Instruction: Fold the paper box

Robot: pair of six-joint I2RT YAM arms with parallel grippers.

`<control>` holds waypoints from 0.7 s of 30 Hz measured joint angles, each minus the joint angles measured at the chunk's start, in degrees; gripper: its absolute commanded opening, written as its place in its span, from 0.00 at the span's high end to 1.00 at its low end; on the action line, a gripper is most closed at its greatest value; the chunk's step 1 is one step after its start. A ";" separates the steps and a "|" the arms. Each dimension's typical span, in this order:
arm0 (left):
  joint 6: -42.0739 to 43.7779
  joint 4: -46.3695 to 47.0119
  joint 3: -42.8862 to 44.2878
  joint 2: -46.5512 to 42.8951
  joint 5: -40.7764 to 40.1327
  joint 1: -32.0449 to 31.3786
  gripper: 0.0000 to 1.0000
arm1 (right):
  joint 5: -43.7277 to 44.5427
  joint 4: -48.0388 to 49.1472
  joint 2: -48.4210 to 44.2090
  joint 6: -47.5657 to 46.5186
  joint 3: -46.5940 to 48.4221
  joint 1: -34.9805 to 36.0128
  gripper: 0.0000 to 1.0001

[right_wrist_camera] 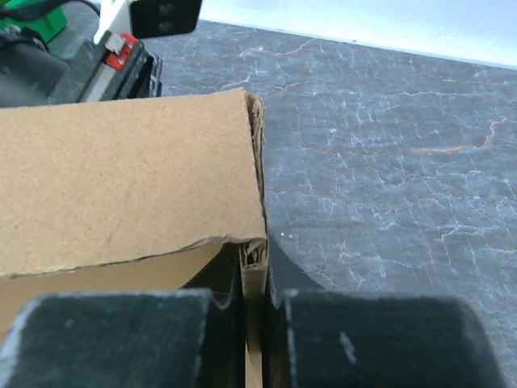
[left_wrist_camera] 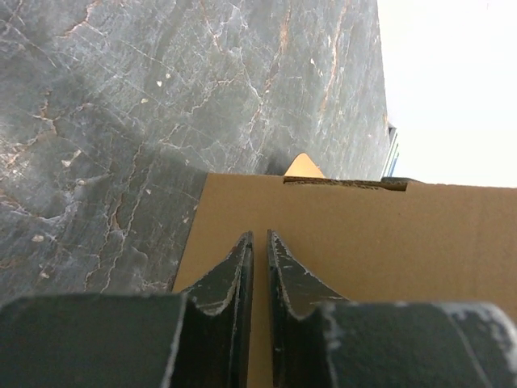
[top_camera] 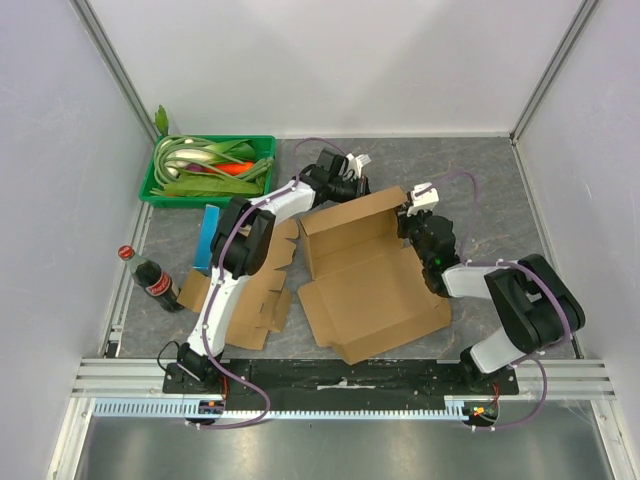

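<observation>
The paper box (top_camera: 365, 270) was plain brown cardboard, paler along its frayed edges. The table (top_camera: 500, 190) was dark grey, veined with white and rusty streaks like marble. The tray (top_camera: 190, 200) was bright green, with pale green leaves (top_camera: 200, 155) and an orange-red piece (top_camera: 232, 169). The cola bottle (top_camera: 152, 277) was dark with a red cap and label, and the carton (top_camera: 209, 235) was blue.

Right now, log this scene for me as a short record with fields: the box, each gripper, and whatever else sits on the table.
paper box: partly folded at table centre, far flap raised
right gripper: shut on the edge of the raised cardboard
left gripper: jaws nearly together, tips over a cardboard panel; grip unclear
left side of table: cardboard piece, blue box, cola bottle
far left corner: green bin holding vegetables
</observation>
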 measured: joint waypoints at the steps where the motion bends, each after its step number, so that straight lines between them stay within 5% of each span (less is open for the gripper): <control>1: -0.66 1.31 -0.74 -0.04 -0.04 0.00 0.83 | 0.55 0.42 0.66 -0.26 0.46 0.42 1.00; 11: -4.59 9.11 -6.71 -2.05 -1.84 0.04 0.84 | 12.61 4.90 5.27 -2.54 2.64 5.86 1.00; 12: -4.59 9.14 -6.86 -2.21 -2.01 0.04 0.84 | 12.79 4.87 5.27 -2.49 2.64 5.92 0.94; 13: -4.59 9.11 -6.99 -2.32 -2.27 0.07 0.84 | 12.83 4.79 5.18 -2.43 2.64 5.97 0.67; 16: -4.70 8.33 -7.10 -2.51 -1.77 0.20 0.83 | 12.63 2.03 3.54 -1.79 2.54 5.99 0.42; 21: -4.70 5.77 -7.41 -3.32 -1.51 -0.31 0.77 | 9.92 -9.64 -3.10 -1.07 2.36 6.16 0.27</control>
